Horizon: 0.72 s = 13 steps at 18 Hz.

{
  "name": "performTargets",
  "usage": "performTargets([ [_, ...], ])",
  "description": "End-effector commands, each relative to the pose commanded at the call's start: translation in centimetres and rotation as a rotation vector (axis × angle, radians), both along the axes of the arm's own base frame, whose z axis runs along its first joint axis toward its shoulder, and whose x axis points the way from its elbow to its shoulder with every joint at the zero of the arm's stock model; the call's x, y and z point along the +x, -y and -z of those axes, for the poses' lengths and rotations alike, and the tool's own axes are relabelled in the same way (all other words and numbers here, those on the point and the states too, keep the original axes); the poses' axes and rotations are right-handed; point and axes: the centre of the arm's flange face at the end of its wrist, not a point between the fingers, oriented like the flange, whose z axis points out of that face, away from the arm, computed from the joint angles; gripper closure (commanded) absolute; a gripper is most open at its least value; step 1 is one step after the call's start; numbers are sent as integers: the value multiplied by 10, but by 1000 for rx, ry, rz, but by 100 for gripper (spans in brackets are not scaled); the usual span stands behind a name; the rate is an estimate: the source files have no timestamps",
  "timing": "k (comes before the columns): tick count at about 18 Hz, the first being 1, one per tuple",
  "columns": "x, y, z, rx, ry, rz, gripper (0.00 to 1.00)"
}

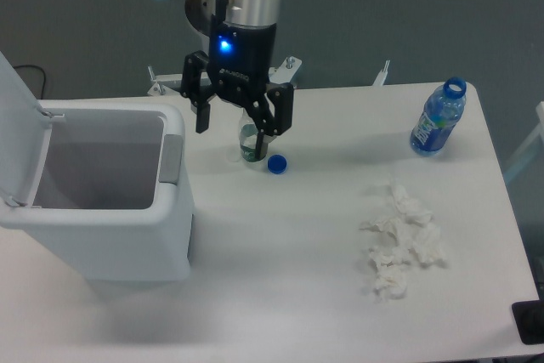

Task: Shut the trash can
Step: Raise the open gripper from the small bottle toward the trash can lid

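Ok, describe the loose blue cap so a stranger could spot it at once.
Start at the white trash can on the table's left side. Just right of it a small clear bottle stands under the gripper. The blue cap lies beside that bottle, a tiny round disc.

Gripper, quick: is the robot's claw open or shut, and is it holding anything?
Gripper: open, fingers spread, holding nothing. It hangs above the table, right of the open trash can.

smooth, seemingly plastic trash can (127,235); crumpled paper tissues (401,242); matt table (280,295)

Bare table (280,235) between trash can (102,201) and tissues (401,244); small bottle (252,142) under hand (242,118).
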Motion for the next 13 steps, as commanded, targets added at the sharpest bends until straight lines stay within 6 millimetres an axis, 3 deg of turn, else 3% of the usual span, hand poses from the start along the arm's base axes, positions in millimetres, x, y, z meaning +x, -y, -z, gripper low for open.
performTargets([
  [13, 0, 1, -1, 64, 42, -48, 0],
])
